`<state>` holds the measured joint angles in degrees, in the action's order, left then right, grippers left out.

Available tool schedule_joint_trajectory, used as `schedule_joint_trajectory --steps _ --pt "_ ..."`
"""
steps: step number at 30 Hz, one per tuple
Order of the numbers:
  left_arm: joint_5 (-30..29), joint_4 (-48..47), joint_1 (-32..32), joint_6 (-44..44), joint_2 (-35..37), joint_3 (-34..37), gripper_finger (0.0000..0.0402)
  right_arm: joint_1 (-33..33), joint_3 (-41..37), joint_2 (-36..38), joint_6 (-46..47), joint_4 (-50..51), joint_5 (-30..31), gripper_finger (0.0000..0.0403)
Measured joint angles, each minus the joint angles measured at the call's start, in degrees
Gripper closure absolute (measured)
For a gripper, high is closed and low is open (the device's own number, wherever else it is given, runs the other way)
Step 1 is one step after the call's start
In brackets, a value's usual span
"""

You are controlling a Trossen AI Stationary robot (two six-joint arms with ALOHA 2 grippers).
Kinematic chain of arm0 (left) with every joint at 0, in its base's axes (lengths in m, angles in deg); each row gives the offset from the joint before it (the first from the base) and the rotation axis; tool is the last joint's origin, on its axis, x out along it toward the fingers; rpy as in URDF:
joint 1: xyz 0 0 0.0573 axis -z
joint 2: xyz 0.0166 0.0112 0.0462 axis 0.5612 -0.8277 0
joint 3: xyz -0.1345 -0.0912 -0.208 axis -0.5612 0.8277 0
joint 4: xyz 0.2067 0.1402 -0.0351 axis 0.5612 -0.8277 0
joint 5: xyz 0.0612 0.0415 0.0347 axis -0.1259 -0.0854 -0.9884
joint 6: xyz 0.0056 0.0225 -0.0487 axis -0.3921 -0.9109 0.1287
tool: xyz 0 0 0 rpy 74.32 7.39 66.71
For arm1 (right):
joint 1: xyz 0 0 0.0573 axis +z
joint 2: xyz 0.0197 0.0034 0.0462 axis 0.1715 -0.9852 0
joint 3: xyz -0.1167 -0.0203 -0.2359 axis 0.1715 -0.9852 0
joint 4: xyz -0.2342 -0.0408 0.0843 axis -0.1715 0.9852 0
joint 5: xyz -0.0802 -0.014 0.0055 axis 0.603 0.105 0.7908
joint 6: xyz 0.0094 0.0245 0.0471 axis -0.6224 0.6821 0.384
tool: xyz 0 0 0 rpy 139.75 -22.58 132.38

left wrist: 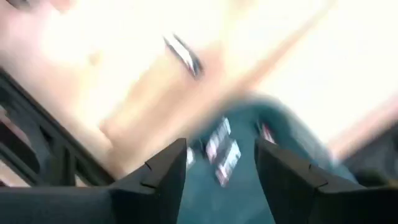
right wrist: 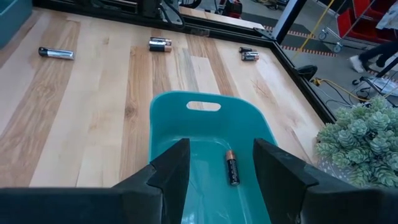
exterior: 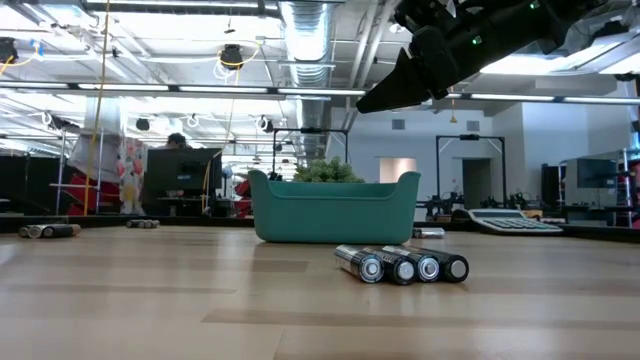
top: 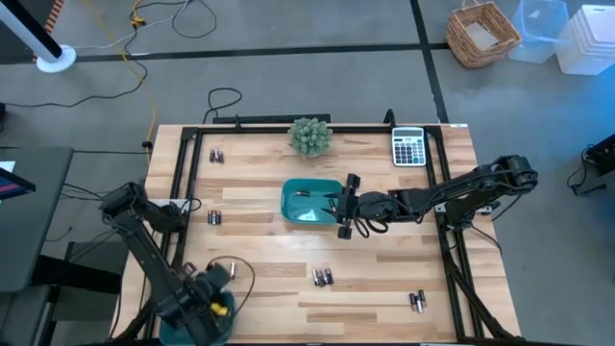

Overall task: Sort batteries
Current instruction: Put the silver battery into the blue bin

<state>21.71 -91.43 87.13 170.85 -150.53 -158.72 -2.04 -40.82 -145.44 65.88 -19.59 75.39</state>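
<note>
Pale, striped wood planks form the tabletop (top: pixel 269 279), edged by a black metal frame. At its middle sits a smooth teal plastic tray (top: pixel 309 202), a rounded tub with a slot handle in its wall; one black, copper-topped battery (right wrist: pixel 232 168) lies inside, its label too small to read. Above this tray hangs the right gripper (top: pixel 343 207), fingers spread with nothing between them. At the near left corner the left gripper (left wrist: pixel 221 168) hovers over a second teal tray (left wrist: pixel 249 186) holding several cells; its fingers stand apart, gripping nothing. A fuzzy green plant (top: pixel 310 135) and a grey calculator (top: pixel 408 147) sit along the far edge. Small clusters of batteries (top: pixel 322 277) lie scattered over the wood, four cylinders side by side near the front centre.
</note>
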Motion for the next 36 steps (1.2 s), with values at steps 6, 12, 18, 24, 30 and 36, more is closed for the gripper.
schedule_joint_trajectory --steps 6,12,18,24,30,36 --pt "-4.28 -7.15 -6.54 4.89 0.00 0.00 0.0217 0.00 0.00 0.00 -0.02 -0.02 0.00 0.0210" --pt "-8.32 -6.37 -13.47 0.72 0.06 1.55 0.0215 0.00 0.00 0.00 -0.06 0.01 0.00 0.0210" --pt "-0.10 2.03 -17.85 -4.38 -0.09 12.19 0.0203 0.10 0.00 0.00 -0.15 0.14 0.01 0.0210" --pt "-0.54 5.19 -17.90 -3.13 0.03 13.19 0.0193 1.08 0.00 0.00 -0.44 0.07 0.00 0.0210" --pt "2.53 14.39 -17.66 -2.47 0.09 19.38 0.0192 1.03 0.00 0.00 -0.59 -0.11 0.02 0.0210" --pt "3.14 17.97 -17.33 -1.05 0.09 21.62 0.0192 1.05 0.00 0.00 -0.60 -0.14 0.02 0.0210"
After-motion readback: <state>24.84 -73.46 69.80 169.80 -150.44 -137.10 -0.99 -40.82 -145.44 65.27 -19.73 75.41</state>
